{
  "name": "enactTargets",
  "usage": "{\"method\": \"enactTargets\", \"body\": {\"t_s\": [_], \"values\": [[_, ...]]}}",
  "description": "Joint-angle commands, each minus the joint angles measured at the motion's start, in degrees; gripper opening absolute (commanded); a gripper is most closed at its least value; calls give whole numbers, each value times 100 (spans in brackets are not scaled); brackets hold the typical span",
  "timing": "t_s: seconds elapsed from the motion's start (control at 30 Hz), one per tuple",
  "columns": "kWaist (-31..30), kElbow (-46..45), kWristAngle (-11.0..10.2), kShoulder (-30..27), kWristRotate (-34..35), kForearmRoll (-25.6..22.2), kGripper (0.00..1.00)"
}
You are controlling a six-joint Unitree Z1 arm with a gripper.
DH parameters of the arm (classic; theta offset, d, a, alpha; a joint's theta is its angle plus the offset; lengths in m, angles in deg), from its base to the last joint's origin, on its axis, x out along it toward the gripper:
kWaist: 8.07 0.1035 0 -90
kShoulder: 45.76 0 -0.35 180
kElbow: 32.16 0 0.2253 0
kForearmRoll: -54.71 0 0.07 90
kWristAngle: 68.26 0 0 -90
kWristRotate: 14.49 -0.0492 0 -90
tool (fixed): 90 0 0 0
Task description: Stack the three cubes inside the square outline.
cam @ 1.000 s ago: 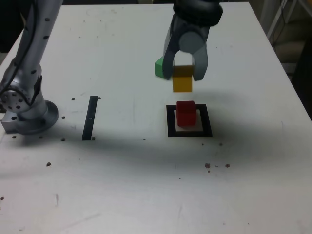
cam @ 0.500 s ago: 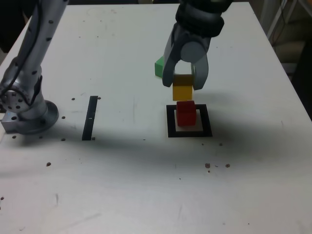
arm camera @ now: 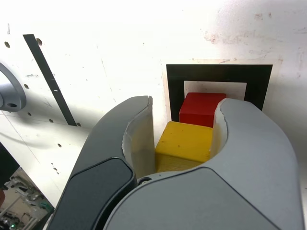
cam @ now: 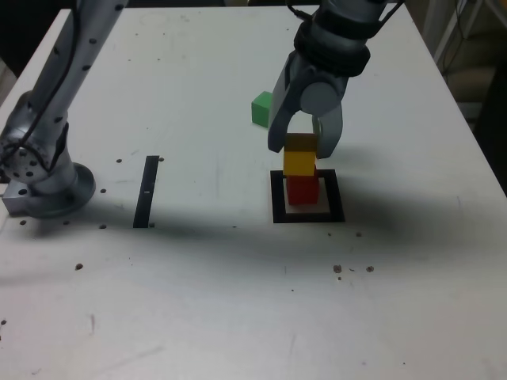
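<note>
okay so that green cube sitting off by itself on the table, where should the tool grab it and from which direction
Come straight down from above and close on two opposite side faces of the green cube. It lies flat on the white table with open space all round, and looks narrower than the tool, which is shut on the yellow cube above the red cube.

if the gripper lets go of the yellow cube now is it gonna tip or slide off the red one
It might: the yellow cube looks flat-faced and matte, but it's still held tilted just above the same-sized red cube. It seems slightly offset in the wrist view, so a nudge from the gripper opening might shift it.
</note>
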Motion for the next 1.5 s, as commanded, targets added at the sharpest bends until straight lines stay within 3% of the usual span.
{"method": "enactTargets", "body": {"t_s": [0.0,0.07,0.23,0.3,0.7,1.1,1.47], "values": [[12,26,10,43,-12,-57,42],[15,39,15,63,-29,-51,51],[20,50,28,96,-89,-24,91],[22,43,29,100,-95,-16,98],[43,18,-28,20,-96,-15,99],[253,-221,-459,-529,-343,-20,99],[905,-749,-858,-774,-1240,52,99]]}}
